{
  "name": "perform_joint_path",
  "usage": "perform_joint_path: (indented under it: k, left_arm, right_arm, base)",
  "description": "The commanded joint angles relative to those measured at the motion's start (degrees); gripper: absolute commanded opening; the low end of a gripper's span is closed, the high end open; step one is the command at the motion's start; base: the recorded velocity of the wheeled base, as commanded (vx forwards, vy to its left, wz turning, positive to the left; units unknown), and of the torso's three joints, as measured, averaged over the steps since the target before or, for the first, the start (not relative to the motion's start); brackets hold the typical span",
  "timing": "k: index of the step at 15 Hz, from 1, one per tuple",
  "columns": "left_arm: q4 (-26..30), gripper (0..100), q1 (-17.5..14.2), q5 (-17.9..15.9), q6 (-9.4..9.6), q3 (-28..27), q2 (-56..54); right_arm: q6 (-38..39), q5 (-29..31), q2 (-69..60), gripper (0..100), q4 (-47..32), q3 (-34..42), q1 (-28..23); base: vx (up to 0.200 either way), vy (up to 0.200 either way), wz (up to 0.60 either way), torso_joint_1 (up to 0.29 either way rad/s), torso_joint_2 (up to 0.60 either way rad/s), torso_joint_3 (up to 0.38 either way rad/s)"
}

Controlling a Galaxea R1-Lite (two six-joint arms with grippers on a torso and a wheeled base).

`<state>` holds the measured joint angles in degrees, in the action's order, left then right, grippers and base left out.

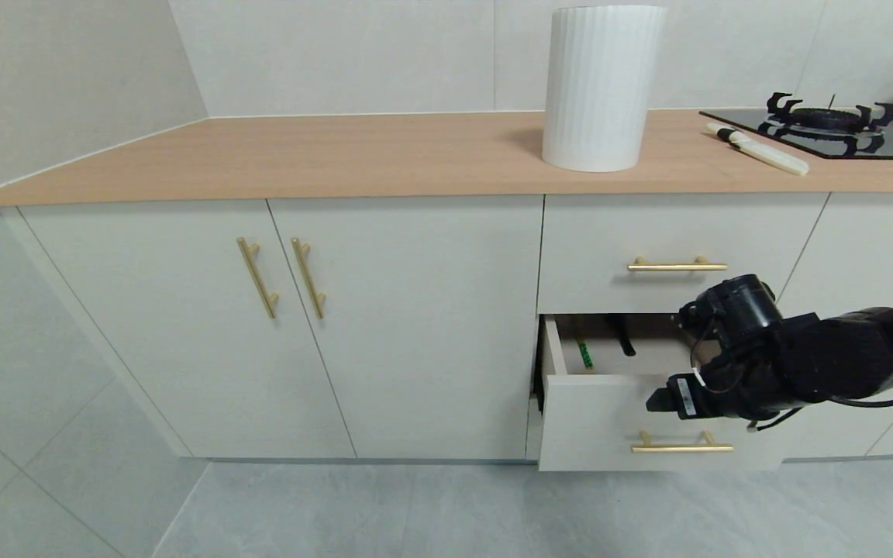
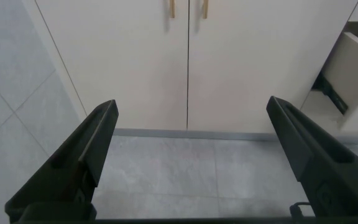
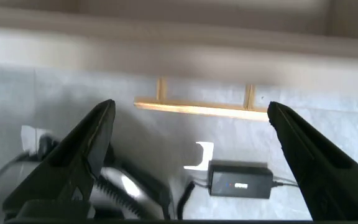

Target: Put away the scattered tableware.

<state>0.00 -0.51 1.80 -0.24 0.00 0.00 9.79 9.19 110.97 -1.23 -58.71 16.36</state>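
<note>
- Progress: partway, my read. Lower drawer (image 1: 609, 418) is pulled out, with at least two pieces already inside: a green one (image 1: 584, 353) and a dark one (image 1: 623, 337).
- Left to do: one utensil (image 1: 756, 147) is on the counter (image 1: 338, 159), not yet stowed. After that, shut the drawer.
- Utensil location: flat on the counter, just beside the hob's (image 1: 834, 128) front-left corner, well apart from the white canister (image 1: 601, 85).
- Utensil type: can't tell, long and pale with a dark band near one end.
- Utensil axis: diagonal in the head view. Banded end points back and toward the robot's left; plain pale end points to the counter's front edge and the robot's right.
- Right gripper (image 3: 190, 111): fingers spread wide, empty. It sits low at the drawer front, just above the brass handle (image 1: 681, 447), which lies across the gap between the fingers in the wrist view. No contact that I can see.
- Left gripper (image 2: 191, 109): also spread wide and empty, down low facing the cabinet doors (image 2: 188, 56) and floor (image 2: 166, 168), well apart from the utensil.
- Either arm has to come up to counter height for that pick.
</note>
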Motion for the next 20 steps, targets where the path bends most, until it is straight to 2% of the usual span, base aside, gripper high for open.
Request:
perform_joint_path:
  k: [1, 6, 11, 17, 20]
  left_arm:
    - [0.0, 100, 0.0, 0.0, -0.02, 0.0, 0.0]
    - [0.0, 100, 0.0, 0.0, -0.02, 0.0, 0.0]
    - [0.0, 100, 0.0, 0.0, -0.02, 0.0, 0.0]
    - [0.0, 100, 0.0, 0.0, -0.02, 0.0, 0.0]
    - [0.0, 100, 0.0, 0.0, -0.02, 0.0, 0.0]
  right_arm:
    - [0.0, -0.1, 3.9, 100, -0.2, -3.4, -0.9]
    - [-0.1, 1.6, 8.8, 100, 0.7, -7.6, -3.5]
    - [-1.2, 1.6, 9.5, 100, 9.7, -6.2, -4.8]
    - [-1.3, 2.0, 12.7, 100, 26.7, -2.2, -4.8]
    - [-1.3, 4.7, 15.2, 100, 32.9, -1.9, -4.8]
  base:
    - [0.0, 0.0, 0.0, 0.0, 0.0, 0.0]
    - [0.0, 0.0, 0.0, 0.0, 0.0, 0.0]
    - [0.0, 0.0, 0.0, 0.0, 0.0, 0.0]
    - [0.0, 0.0, 0.0, 0.0, 0.0, 0.0]
    - [0.0, 0.0, 0.0, 0.0, 0.0, 0.0]
